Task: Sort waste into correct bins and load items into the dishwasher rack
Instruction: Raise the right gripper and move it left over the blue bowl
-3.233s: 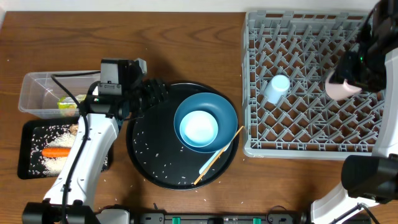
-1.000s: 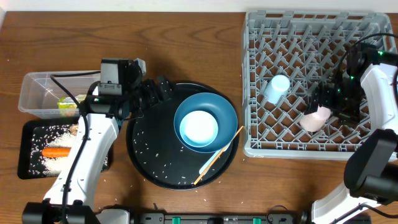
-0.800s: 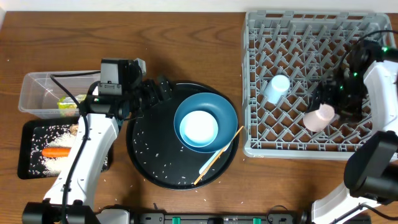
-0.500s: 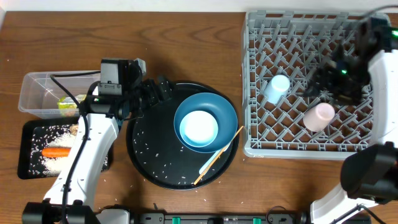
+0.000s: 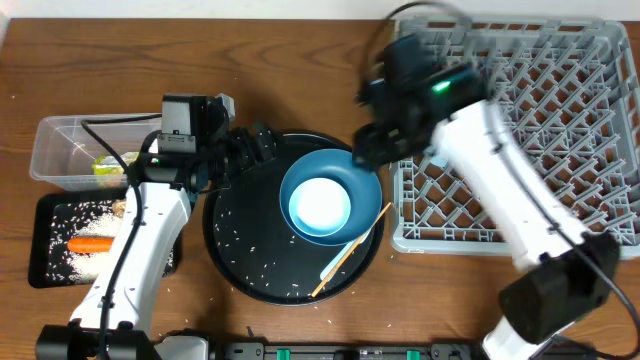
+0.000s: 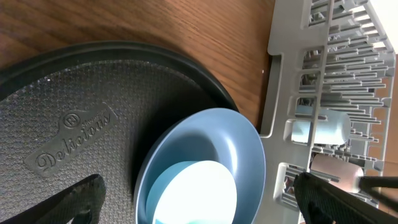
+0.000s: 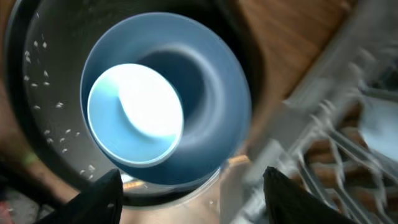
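Your released right end effector [image 7: 193,175] is hovering over the pale-blue round bowl [image 7: 134,118]; be straddling the rim nearest the grey rack [image 5: 570,90].

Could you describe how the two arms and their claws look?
Both arms: white links, black joints. A black cable runs along the left arm. The right arm shows a green light near its wrist. The left claw and right claw have black fingers.
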Robot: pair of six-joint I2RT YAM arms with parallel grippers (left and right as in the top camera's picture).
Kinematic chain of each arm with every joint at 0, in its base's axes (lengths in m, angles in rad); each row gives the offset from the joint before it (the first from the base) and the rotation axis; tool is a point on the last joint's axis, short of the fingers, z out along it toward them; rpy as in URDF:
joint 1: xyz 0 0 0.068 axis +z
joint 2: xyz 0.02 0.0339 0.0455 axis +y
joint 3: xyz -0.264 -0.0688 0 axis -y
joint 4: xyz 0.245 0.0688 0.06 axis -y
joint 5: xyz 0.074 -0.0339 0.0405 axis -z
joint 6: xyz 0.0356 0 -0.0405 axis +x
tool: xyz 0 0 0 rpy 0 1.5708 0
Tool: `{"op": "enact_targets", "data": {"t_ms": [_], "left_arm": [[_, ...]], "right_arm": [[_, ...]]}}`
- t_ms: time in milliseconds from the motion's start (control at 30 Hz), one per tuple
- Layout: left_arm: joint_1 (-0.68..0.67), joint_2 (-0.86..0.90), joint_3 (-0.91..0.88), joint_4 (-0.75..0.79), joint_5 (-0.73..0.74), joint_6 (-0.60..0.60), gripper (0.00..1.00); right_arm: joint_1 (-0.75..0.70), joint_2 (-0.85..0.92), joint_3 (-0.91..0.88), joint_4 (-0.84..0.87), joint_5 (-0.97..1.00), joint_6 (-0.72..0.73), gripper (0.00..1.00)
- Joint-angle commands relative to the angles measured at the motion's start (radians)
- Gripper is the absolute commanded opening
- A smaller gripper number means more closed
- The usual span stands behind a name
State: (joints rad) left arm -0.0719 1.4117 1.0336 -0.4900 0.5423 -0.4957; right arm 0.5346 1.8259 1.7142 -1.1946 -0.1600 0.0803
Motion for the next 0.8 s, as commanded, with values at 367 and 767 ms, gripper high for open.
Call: {"op": "enact_targets", "data": {"t_ms": [367,767], "left_arm": [[0.006,0.0,0.0,0.001,-0.012,0.013,0.98],[0.006,0.0,0.0,0.001,-0.012,0.013,0.98]], "right_arm": [[0.139,0.007,-0.314,0.281,0.126,0.127,0.6],[0.174,0.007,-0.401,0.43,0.092,0.202,0.45]]}}
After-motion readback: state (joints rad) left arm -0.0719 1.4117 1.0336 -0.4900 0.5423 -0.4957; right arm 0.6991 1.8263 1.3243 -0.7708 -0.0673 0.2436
